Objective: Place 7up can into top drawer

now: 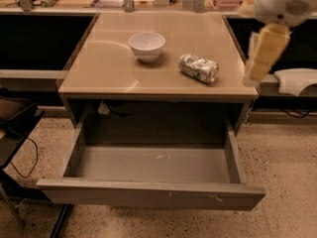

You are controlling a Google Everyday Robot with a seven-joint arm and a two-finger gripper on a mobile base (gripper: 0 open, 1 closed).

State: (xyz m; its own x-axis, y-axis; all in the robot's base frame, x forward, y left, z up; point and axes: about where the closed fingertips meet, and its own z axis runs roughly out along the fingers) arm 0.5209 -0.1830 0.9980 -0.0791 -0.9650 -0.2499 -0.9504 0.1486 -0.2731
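Observation:
The 7up can (198, 68), dented and silvery-green, lies on its side on the right part of the tan table top (106, 71). The top drawer (148, 195) below the table top is pulled out, and nothing shows inside it. My gripper (263, 54), pale yellow on a white arm, hangs at the upper right, just past the table's right edge. It is to the right of the can and above it, and holds nothing that I can see.
A white bowl (147, 45) stands on the table, left of the can. A dark chair (12, 120) with a cable is at the left. A white object (297, 81) lies on the low ledge at right. Cluttered shelves run along the back.

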